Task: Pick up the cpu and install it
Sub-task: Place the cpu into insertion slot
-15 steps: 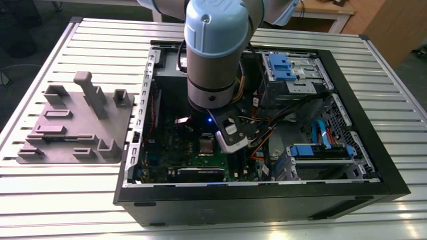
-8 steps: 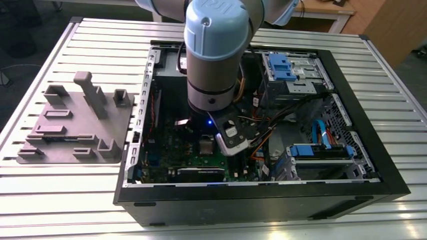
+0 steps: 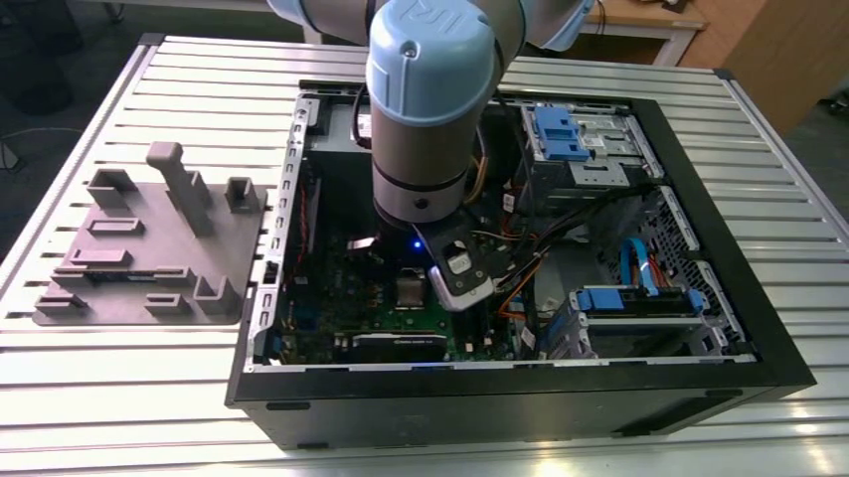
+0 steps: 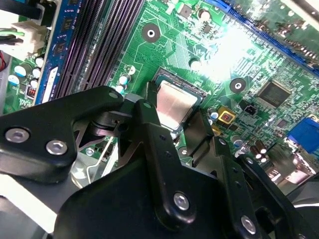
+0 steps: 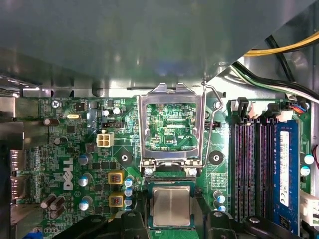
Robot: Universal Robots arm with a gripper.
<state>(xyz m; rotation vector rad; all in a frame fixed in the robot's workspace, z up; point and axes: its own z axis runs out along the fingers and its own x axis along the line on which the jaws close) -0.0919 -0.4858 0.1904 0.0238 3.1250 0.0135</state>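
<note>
The gripper (image 4: pixel 175 112) pinches the cpu (image 5: pixel 171 205) by two opposite edges, holding it flat and square at the socket (image 4: pixel 185 80). The hinged load plate (image 5: pixel 172 95) lies flipped open on the motherboard (image 5: pixel 75 149), leaving the seat uncovered.

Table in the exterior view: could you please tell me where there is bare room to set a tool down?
Bare table borders the grey tray at the exterior view's lower left and the computer case at that view's right. Inside the case, cables and the arm crowd it.
</note>
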